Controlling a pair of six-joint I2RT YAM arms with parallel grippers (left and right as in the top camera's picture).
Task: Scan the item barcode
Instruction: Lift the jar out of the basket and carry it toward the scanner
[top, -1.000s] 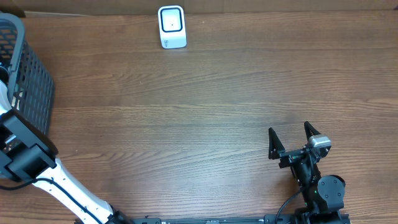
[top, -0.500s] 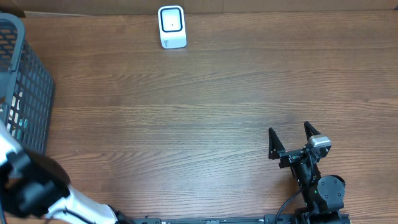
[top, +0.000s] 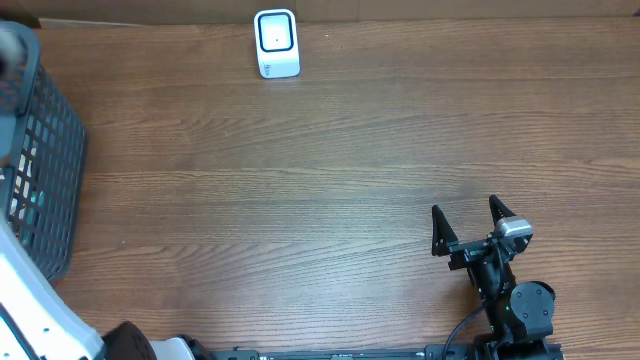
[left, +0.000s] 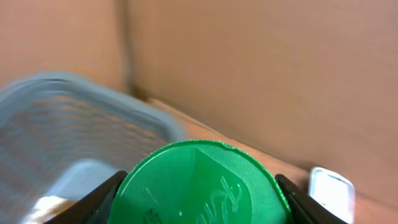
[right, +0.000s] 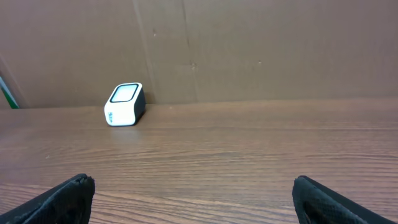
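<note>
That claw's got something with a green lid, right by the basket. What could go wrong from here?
The left claw pinches the round green lid by its curved edge, so it might slip or twist. Only the lid shows, no barcode, so the code may end up facing away from the white scanner. The basket sits close by and might get knocked on the way over.
</note>
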